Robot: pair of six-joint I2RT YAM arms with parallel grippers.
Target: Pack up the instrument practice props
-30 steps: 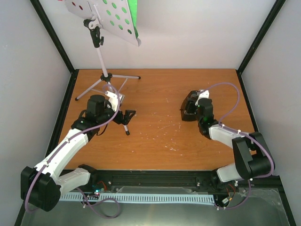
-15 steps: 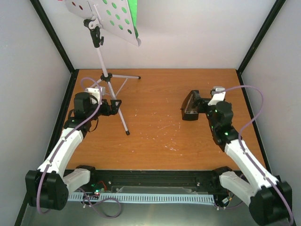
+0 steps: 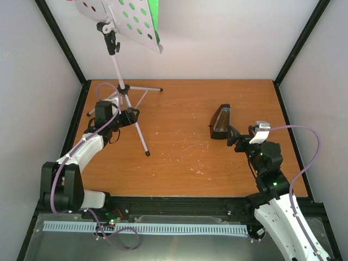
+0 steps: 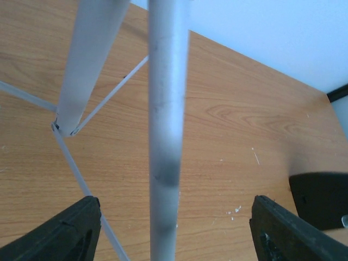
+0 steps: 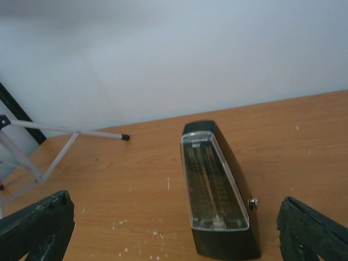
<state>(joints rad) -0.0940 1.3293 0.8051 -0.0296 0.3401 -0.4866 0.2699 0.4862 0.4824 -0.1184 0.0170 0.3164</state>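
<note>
Two sets of jaws stand released, neither grasping anything. Between the spread fingers point(image 4: 68, 236) of the left gripper point(image 3: 132, 115) runs one silver leg point(image 4: 165, 136) of the music stand point(image 3: 117, 65), with bare wood showing in the gap on each side of it. The stand's lower pole end and thin braces lie just beyond the left-hand finger. High above those jaws rises the perforated desk point(image 3: 117, 22), with green sheets point(image 3: 154, 13) showing through its holes. Straight ahead of the right gripper point(image 3: 235, 137), just past its wide-set fingertips point(image 5: 38, 225), the black metronome point(image 5: 217, 190) stands upright on the table point(image 3: 185, 163), its clear cover facing the jaws.
</note>
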